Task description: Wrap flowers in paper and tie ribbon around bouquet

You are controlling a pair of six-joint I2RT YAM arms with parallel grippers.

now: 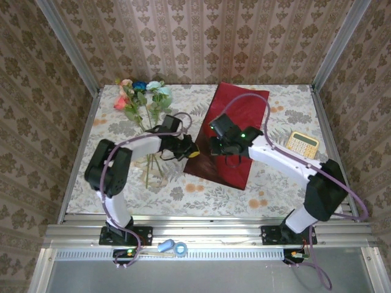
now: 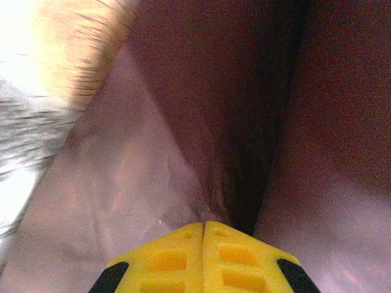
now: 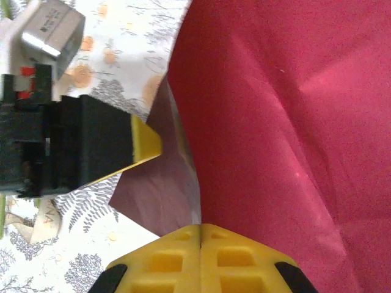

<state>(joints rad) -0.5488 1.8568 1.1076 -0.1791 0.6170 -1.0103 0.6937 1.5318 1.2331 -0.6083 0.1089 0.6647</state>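
Now the left gripper (image 2: pixel 203 229) and right gripper (image 3: pixel 201 232) seem clamped on the paper (image 1: pixel 239 113) at its left edge; lift the right one higher.

Two white-and-black arms with yellow-fingered end effectors

In the top view, the left arm (image 1: pixel 116 204) and right arm (image 1: pixel 278 155) have smooth white link shells between bulky black joint housings. Each stands on a black base plate at the lower edge of the frame and trails a lilac cable (image 1: pixel 245 95). A small green light (image 1: pixel 242 134) glows on the right wrist. The left end effector (image 1: pixel 188 152) and right end effector (image 1: pixel 214 144) have black bodies. In the wrist views their fingers (image 3: pixel 177 262) are bright yellow, moulded with recessed square pockets and black corner pieces.
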